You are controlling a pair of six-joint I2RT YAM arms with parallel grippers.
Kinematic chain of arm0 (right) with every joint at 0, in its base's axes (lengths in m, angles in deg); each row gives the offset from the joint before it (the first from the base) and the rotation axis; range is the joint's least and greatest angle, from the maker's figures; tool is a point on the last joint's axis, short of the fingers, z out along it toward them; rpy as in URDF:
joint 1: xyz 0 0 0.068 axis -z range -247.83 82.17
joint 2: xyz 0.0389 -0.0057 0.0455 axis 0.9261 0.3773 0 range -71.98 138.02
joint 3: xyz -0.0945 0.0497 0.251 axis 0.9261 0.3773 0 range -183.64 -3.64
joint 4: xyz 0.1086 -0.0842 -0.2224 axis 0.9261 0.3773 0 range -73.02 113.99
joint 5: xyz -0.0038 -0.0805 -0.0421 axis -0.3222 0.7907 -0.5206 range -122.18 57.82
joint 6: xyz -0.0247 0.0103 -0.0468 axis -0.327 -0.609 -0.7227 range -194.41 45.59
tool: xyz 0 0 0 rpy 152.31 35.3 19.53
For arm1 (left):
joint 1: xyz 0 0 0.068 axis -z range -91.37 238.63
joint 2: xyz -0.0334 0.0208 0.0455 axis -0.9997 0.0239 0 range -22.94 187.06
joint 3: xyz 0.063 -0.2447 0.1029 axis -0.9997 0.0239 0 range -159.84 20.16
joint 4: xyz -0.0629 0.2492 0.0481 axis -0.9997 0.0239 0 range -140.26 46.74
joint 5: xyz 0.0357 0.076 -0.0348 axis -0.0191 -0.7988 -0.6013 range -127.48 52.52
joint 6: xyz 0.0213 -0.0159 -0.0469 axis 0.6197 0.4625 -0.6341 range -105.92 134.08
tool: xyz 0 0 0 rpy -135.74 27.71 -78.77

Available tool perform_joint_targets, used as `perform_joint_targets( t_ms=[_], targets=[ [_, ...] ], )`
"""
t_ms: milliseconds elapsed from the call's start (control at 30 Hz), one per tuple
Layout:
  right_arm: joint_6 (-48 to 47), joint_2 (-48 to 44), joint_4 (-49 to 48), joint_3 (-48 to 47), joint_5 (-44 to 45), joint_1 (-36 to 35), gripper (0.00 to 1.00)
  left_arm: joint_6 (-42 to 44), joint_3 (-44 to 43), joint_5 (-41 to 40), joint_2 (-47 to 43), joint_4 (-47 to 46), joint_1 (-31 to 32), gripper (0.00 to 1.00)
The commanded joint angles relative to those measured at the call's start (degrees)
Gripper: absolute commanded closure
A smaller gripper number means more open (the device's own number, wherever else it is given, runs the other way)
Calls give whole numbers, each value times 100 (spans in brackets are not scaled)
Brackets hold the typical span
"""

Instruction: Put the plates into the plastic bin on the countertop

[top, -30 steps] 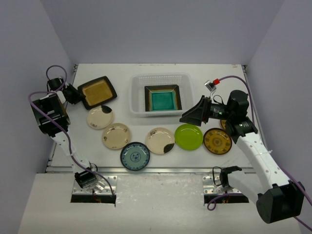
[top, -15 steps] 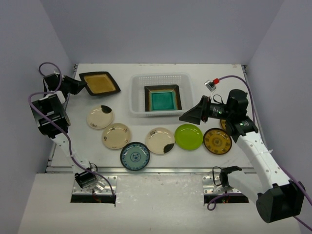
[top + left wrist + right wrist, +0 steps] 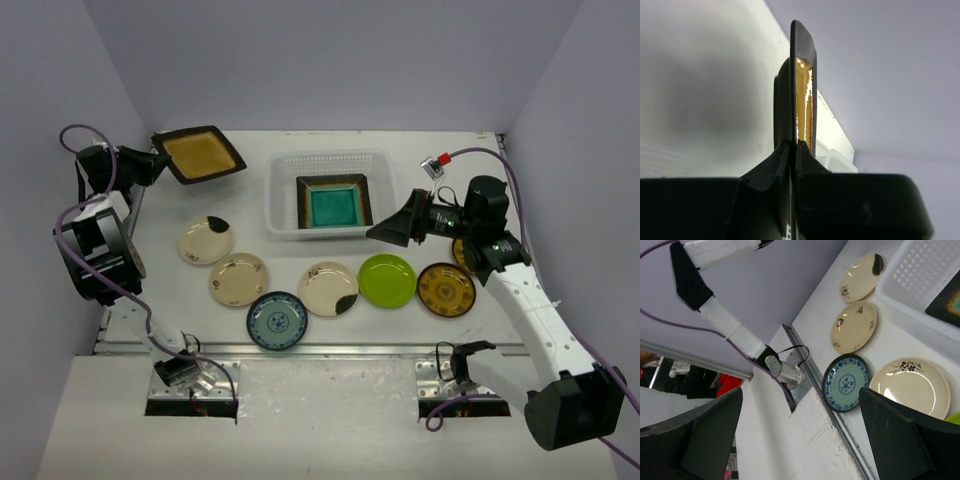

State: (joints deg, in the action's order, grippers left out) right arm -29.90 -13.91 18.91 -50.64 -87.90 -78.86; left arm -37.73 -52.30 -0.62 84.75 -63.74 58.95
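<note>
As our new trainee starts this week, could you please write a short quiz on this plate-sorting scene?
1. True or false: the right tool is shut on a plate.
2. Which plate lies in the plastic bin?
A) lime green round plate
B) teal square plate
C) blue-white patterned plate
3. What does the left tool grip, and does it rest on the countertop?

Key
1. False: it is open and holds nothing.
2. B
3. The amber square plate, pinched by its rim and held in the air, not resting on the countertop.
</note>
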Motion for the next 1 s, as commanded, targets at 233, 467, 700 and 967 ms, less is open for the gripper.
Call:
perform_joint_targets(
  t_ms=[233,467,700,967],
  targets=[
    [-473,180,680,-882,787,25,1,-270,-238,465,-1766,-195,907,100],
    [-793,210,1281,-1244,1188,143,1,-718,-68,233,-1489,-546,2367,100],
    [-950,157,1664,-1293,1287,243,1,-909,21,-71,-731,-1031,3492,100],
    [-1067,57,1792,-1189,1340,285,1,-939,484,-713,-342,-1162,3911,100]
  ],
)
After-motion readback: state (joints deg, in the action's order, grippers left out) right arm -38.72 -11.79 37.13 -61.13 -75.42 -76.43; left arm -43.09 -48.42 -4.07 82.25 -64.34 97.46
